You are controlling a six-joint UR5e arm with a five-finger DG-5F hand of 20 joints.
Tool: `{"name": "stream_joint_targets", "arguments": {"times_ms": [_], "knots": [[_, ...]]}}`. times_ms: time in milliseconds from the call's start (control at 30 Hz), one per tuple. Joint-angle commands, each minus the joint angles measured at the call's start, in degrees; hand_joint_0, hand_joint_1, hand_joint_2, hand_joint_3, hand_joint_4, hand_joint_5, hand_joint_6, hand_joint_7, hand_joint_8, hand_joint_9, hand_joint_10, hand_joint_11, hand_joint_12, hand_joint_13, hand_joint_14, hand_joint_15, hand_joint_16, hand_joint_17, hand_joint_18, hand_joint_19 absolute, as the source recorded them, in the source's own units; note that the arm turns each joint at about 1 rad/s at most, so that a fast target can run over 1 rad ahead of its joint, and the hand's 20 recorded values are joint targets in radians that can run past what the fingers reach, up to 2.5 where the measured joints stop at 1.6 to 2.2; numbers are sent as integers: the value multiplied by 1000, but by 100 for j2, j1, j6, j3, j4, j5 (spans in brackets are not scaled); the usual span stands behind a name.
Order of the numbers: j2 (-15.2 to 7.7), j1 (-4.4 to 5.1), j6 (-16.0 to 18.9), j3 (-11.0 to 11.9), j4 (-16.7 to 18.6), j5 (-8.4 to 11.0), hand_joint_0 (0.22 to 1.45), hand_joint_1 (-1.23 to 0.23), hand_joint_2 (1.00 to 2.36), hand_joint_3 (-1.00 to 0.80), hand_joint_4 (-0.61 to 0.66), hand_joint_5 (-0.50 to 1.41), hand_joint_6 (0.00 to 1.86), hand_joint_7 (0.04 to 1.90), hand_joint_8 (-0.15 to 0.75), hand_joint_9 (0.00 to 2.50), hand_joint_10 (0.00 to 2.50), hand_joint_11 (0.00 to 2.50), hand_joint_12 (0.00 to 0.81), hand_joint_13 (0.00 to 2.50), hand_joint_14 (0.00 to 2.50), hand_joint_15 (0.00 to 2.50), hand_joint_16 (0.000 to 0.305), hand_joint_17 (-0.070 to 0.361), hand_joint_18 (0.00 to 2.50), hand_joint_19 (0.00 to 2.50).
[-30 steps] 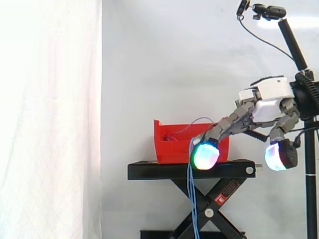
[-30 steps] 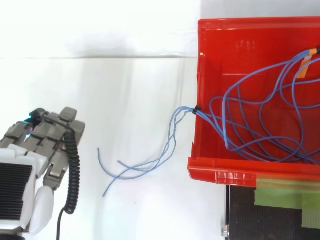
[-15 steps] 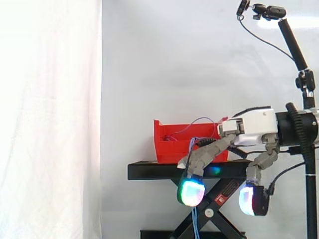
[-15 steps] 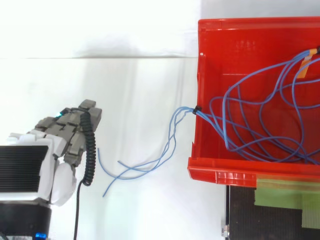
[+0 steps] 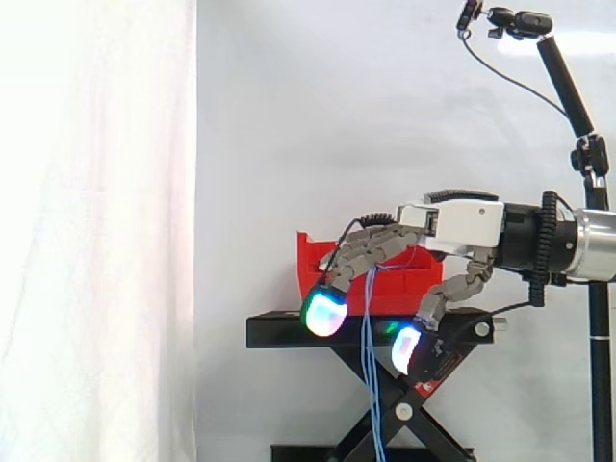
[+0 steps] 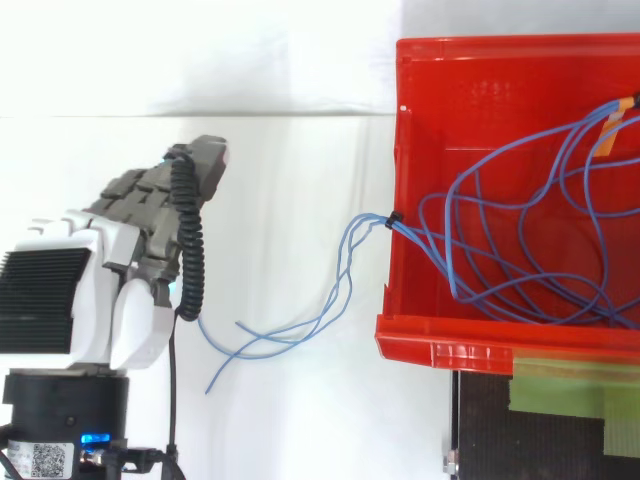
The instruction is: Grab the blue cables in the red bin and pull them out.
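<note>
1. The hand [image 6: 110, 260] is nearest in the side view. It is wide and holds nothing: its fingers [image 5: 366, 252] reach toward 8 o'clock and the thumb [image 5: 452, 289] droops toward 7 o'clock under the palm.
2. From above, the hand lies at 9 o'clock from the bin [image 6: 395, 150], apart from it, fingers aimed at 1 o'clock.
3. The cables [image 6: 330, 300] cross the bin's 9 o'clock wall, bound there by a black tie [image 6: 393, 219]. Their loose ends trail toward 8 o'clock and end near the hand.
4. In the side view they hang toward 6 o'clock, between the glowing finger and thumb pads.
5. The rest loops inside the bin.
6. The bin sits on the stand [image 5: 289, 330], with the curtain [image 5: 96, 231] toward 9 o'clock in the side view.
</note>
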Motion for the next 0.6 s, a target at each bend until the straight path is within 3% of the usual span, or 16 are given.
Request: {"name": "stream_joint_targets", "arguments": {"times_ms": [0, 133, 300, 467, 567], "knots": [[-20, -37, -947, -8, 60, 37, 695, -1027, 1000, -1000, 209, 549, 11, 516, 287, 704, 21, 859, 368, 520, 12, 328, 40, 90, 326, 201], [-20, -125, -1097, 1, -169, 37, 697, -1021, 1000, -1000, 211, 548, 11, 512, 289, 735, 20, 928, 367, 668, 17, 499, 40, 90, 436, 274], [-20, -151, -1097, 1, 7, 37, 702, -1013, 1000, -1000, 221, 550, 12, 508, 288, 790, 21, 1014, 380, 905, 23, 772, 41, 93, 610, 453], [-20, -213, -1167, 1, -19, 29, 704, -1012, 1000, -1000, 215, 547, 12, 498, 287, 787, 20, 1002, 391, 884, 24, 751, 43, 97, 630, 483], [-20, -248, -1439, 27, -134, -7, 706, -1011, 1000, -1000, 215, 543, 12, 494, 287, 778, 22, 997, 389, 871, 23, 741, 44, 98, 625, 478]]}}
